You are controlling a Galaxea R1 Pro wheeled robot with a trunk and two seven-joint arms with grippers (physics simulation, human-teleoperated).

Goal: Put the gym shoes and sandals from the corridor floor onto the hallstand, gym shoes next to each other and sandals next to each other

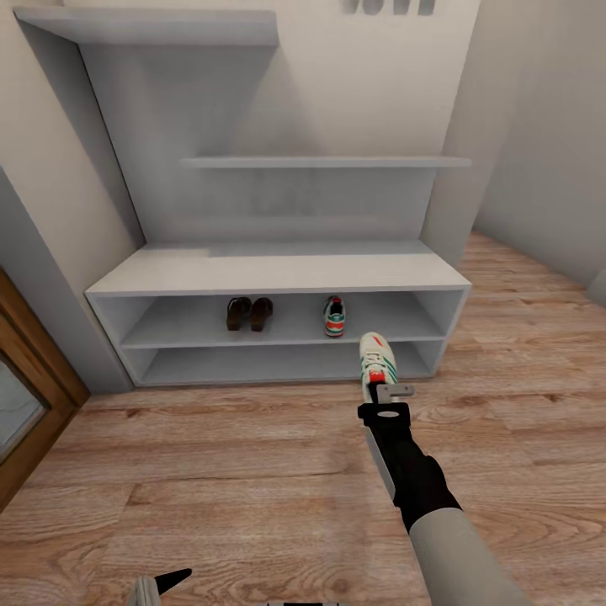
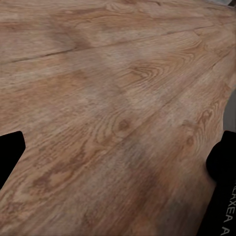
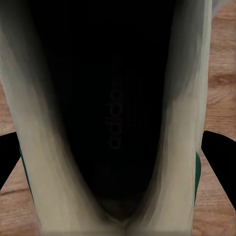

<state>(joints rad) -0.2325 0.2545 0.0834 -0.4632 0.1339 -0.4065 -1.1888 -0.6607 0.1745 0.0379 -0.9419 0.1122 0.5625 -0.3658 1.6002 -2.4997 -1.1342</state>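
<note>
Gym shoe (image 1: 376, 360) sits clamped in our right gripper (image 1: 383, 394), lower centre of the head frame, toe toward the shoe rack (image 1: 278, 273). Second gym shoe (image 1: 334, 316) and both sandals (image 1: 249, 313) rest on the rack's upper open shelf. Our left gripper (image 2: 118, 157) hangs with fingers spread over the floor (image 1: 210, 471), grasping nothing.

The rack (image 1: 278, 273) stands on the floor (image 1: 252, 471) against the wall. On its upper shelf the two sandals (image 1: 249, 313) lie side by side toward the left; one shoe (image 1: 334, 316) lies well apart to their right. The second shoe (image 1: 377, 362) is in the right tool (image 1: 389, 396), in front of the rack's right part, toe toward the shelves. The left tool (image 1: 160, 585) is low over bare floor, nearer the robot.
</note>
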